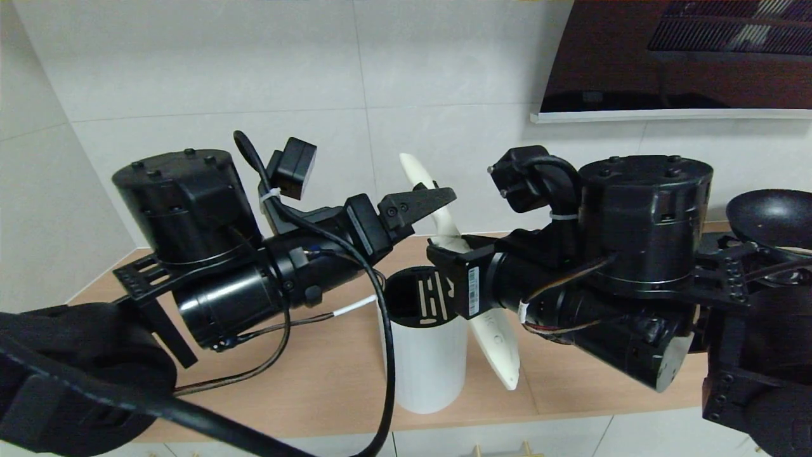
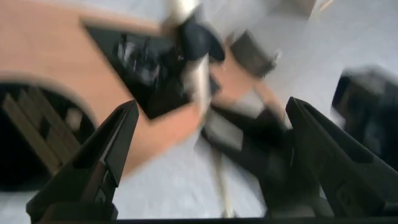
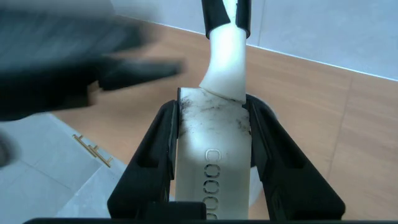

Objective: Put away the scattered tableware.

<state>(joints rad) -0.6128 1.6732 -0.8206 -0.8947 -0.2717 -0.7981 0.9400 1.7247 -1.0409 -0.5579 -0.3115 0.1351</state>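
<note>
Gripping a cream-white sheathed knife at its middle, the right gripper (image 1: 451,252) holds it tilted, blade down, just beside a white cylindrical utensil holder (image 1: 425,368) on the wooden countertop (image 1: 304,381). The left gripper (image 2: 211,106) has its 2 fingers spread wide around the knife's upper handle.

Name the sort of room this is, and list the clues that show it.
Probably a kitchen: a wooden counter against a tiled wall, a dark range hood above, a white utensil holder.
</note>
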